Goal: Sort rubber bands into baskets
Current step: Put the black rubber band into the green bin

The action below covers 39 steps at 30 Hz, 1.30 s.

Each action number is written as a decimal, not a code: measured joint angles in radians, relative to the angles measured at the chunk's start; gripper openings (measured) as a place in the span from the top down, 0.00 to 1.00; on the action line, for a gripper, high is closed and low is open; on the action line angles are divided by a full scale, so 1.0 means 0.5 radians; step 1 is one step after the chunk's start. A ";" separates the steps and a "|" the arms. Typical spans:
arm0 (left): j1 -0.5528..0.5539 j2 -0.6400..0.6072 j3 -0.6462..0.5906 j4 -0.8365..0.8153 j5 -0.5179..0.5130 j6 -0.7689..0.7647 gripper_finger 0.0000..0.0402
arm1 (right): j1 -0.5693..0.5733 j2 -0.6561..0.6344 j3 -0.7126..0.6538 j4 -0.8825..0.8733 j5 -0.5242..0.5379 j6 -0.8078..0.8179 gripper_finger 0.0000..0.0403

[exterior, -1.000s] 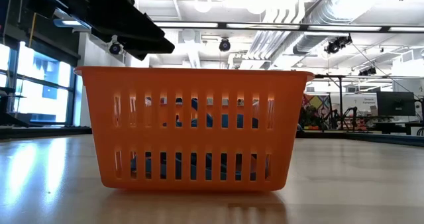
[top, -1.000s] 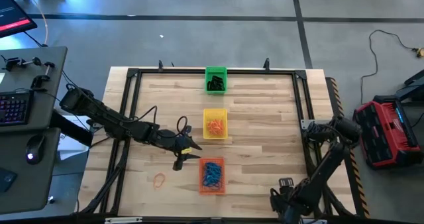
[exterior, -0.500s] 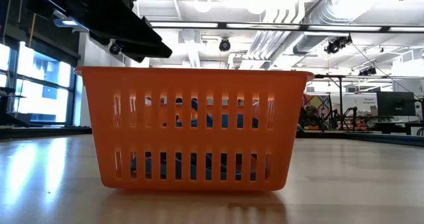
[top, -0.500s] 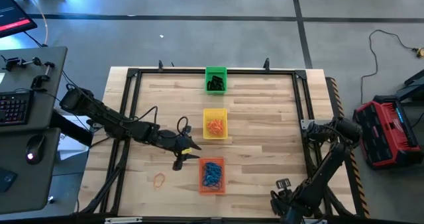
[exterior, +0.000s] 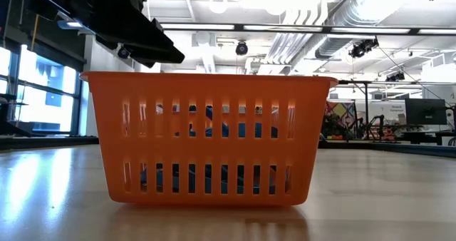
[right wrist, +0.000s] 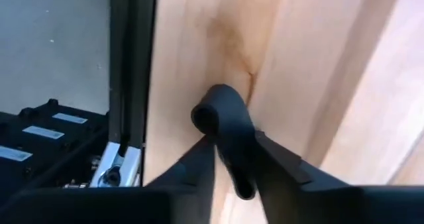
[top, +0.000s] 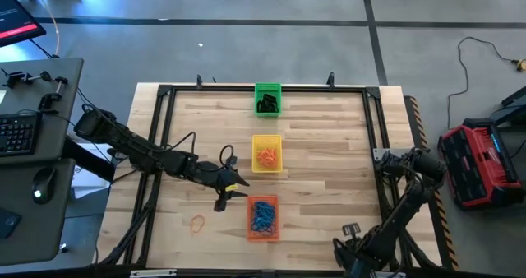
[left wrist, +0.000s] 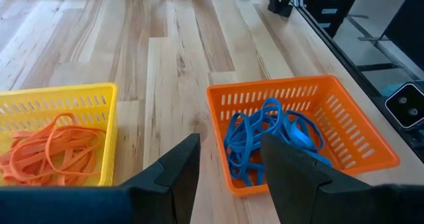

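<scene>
Left gripper hovers with jaws apart and empty just left of the orange basket, which holds the blue rubber bands; the yellow basket holds orange ones, the green basket black ones. One orange rubber band lies loose on the table, near-left. It should swing there and pinch the loop flat against the wood. Since a second ago, only the right gripper, parked at the near-right edge, has narrowed around a black rubber band.

Grey floor, desk w/ keyboard nearby
</scene>
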 joint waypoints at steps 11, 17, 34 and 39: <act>0.002 0.001 0.000 -0.044 0.003 0.128 0.72 | -0.190 -0.049 0.176 -0.564 0.253 -0.068 0.99; 0.004 -0.001 -0.080 0.120 0.007 0.142 0.83 | -0.409 -0.183 0.185 -0.612 0.588 -0.259 1.00; 0.134 0.001 -0.479 0.939 -0.007 -0.016 1.00 | -1.682 -0.694 0.186 -0.305 1.124 -1.309 1.00; 0.166 0.001 -0.479 0.957 -0.010 0.023 1.00 | -2.180 -0.667 0.187 0.050 0.905 -1.526 1.00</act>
